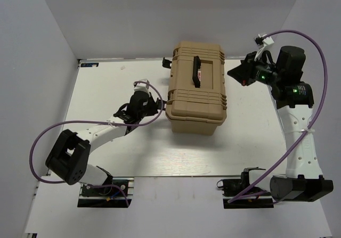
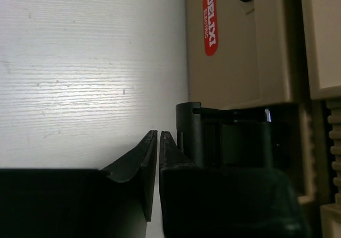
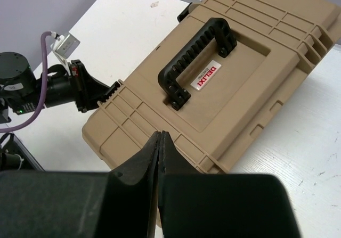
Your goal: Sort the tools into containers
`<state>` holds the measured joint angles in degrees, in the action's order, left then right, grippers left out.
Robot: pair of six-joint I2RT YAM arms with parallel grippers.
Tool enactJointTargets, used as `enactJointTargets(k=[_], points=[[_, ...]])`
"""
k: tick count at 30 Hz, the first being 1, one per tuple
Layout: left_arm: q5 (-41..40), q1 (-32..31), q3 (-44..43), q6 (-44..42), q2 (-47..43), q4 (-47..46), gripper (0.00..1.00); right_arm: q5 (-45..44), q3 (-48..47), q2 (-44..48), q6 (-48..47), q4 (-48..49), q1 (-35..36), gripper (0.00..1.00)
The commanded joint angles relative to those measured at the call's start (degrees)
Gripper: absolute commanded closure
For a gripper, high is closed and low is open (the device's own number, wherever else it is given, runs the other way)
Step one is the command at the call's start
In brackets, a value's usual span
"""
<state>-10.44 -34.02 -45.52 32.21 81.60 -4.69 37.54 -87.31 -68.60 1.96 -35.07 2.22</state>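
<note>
The left gripper (image 2: pixel 159 138) and right gripper (image 3: pixel 159 138) are pinched together. A tan ribbed plastic toolbox (image 1: pixel 197 104) is seen just beside the left.

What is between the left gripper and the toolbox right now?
Nothing. The left wrist view shows the shut left gripper right beside the black side latch of the toolbox, with only bare table on its other side.

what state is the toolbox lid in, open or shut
Shut. The toolbox lid lies flat on its base, black handle on top, and nothing of the inside shows.
</note>
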Motion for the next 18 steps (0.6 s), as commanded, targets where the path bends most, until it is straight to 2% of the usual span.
enactJointTargets(k=[1,6,11,12,13,14,15,16,17,18], points=[[10.6,-0.87,0.34,0.23,-0.57,-7.78,0.82,-0.54,0.21,1.45,-0.82,1.41,-0.37,1.0],[18.51,-1.4,0.35,0.23,1.97,-11.4,0.84,-0.45,0.74,1.54,-0.29,1.76,-0.37,1.0],[15.46,-1.93,0.34,0.23,1.02,-9.03,0.82,-1.15,1.0,2.24,-0.64,1.5,-0.37,1.0],[11.53,-0.8,0.34,1.27,-0.38,-4.85,0.78,-1.24,1.0,2.33,-0.9,1.23,-0.37,1.0],[9.4,-0.78,0.34,3.46,-1.17,-2.28,0.65,-1.59,1.17,2.42,-1.16,1.06,-0.37,1.0],[6.77,-0.18,0.34,4.52,-2.23,0.44,0.57,-1.85,1.17,2.42,-1.51,0.88,-0.37,1.0],[1.61,-0.17,0.34,5.14,-4.85,5.43,0.41,-2.2,1.52,2.42,-1.69,0.71,-0.29,1.0],[-0.44,-0.17,0.34,5.76,-6.35,7.31,0.35,-2.38,1.7,2.33,-1.69,0.53,-0.2,0.93],[-3.59,0.35,0.86,5.76,-8.11,8.98,0.3,-2.73,1.7,2.5,-1.69,0.27,-0.28,0.68],[-4.67,0.36,0.87,5.76,-11.69,11.87,0.22,-3.0,1.96,2.42,-3.35,-0.26,-0.2,0.58]])
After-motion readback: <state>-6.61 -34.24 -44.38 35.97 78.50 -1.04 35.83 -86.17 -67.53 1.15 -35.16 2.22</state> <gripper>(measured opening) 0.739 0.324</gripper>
